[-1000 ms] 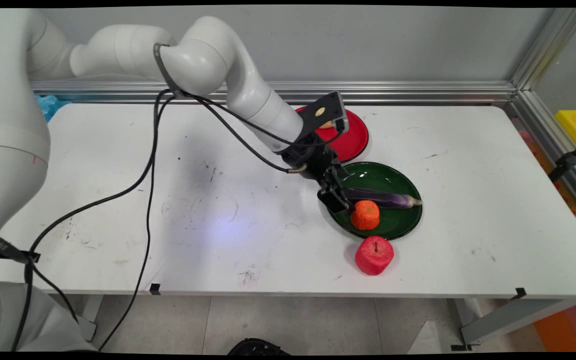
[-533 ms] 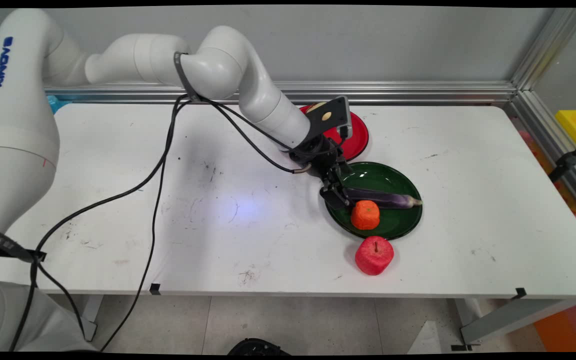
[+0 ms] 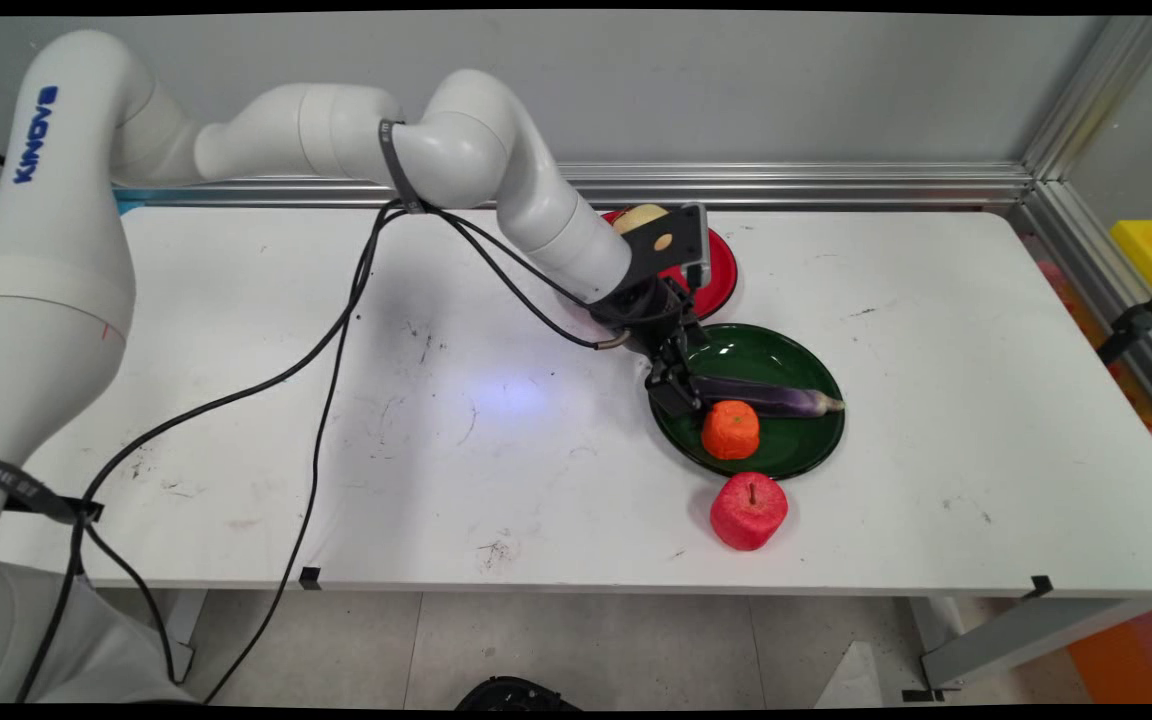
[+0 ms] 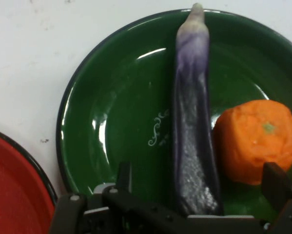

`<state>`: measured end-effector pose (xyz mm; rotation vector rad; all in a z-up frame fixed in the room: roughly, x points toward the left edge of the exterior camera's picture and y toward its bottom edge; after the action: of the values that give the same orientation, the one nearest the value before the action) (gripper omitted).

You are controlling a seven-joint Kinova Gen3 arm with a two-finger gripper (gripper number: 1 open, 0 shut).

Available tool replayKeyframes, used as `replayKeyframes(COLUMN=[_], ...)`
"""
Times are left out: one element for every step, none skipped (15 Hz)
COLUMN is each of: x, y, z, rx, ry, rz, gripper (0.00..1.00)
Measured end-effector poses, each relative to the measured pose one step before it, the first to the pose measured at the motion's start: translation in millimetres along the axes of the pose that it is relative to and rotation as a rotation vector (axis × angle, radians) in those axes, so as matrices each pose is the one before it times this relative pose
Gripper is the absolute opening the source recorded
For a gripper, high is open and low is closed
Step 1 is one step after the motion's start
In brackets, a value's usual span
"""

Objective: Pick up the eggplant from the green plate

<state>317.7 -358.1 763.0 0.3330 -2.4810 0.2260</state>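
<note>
My black gripper (image 3: pixel 681 392) is down at the left rim of a green plate (image 3: pixel 791 455). It stands open astride the blunt end of a purple eggplant (image 3: pixel 771 399) that lies across the plate. In the hand view the eggplant (image 4: pixel 194 122) runs up between the two spread fingers of the gripper (image 4: pixel 199 174), which do not touch it. An orange (image 4: pixel 255 141) sits on the green plate (image 4: pixel 111 112), against the eggplant's side and close to my right finger (image 4: pixel 276 181). In the main view the orange (image 3: pixel 731 430) lies just below the gripper.
A red apple (image 3: pixel 748 510) sits on the table in front of the green plate. A red plate (image 3: pixel 718 275) with a pale round thing (image 3: pixel 639 214) on it lies behind, partly hidden by the wrist; its rim (image 4: pixel 19 190) shows in the hand view. Black cables hang left.
The arm's upper links have swung right and the wrist stands steeper. The gripper has edged slightly right and away along the plate's rim. Eggplant, orange and apple have not moved.
</note>
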Motion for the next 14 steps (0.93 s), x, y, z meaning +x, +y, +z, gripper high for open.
replayKeyframes(x=[-0.69, -0.47, -0.73, -0.83, -0.96, -0.59, -0.77, -0.85, -0.61, 0.10, -0.52, -0.57, -0.24, -0.03], y=[-0.71, -0.43, -0.52, -0.46, -0.27, -0.20, -0.12, -0.05, -0.07, -0.11, 0.01, 0.06, -0.10, -0.34], z=[2.63, 1.66, 2.44, 2.58, 2.44, 1.76, 2.34, 1.23, 1.32, 1.02, 1.14, 0.40, 0.67, 0.68], rx=[0.00072, 0.00046, 0.00085, 0.00068, -0.00012, 0.00005, -0.00069, 0.00002, -0.00075, -0.00087, -0.00110, -0.00009, -0.00040, -0.00028], ry=[-0.00076, -0.00077, -0.00087, -0.00116, -0.00145, -0.00069, -0.00148, -0.00072, -0.00096, -0.00029, -0.00089, -0.00045, -0.00005, 0.00014], rz=[0.00281, 0.00140, 0.00230, 0.00189, 0.00101, 0.00072, 0.00098, -0.00025, 0.00018, 0.00098, 0.00026, -0.00056, 0.00000, -0.00058], gripper=[1.00, 1.00, 1.00, 1.00, 1.00, 1.00, 1.00, 1.00, 1.00, 1.00, 1.00, 0.00, 0.00, 0.00])
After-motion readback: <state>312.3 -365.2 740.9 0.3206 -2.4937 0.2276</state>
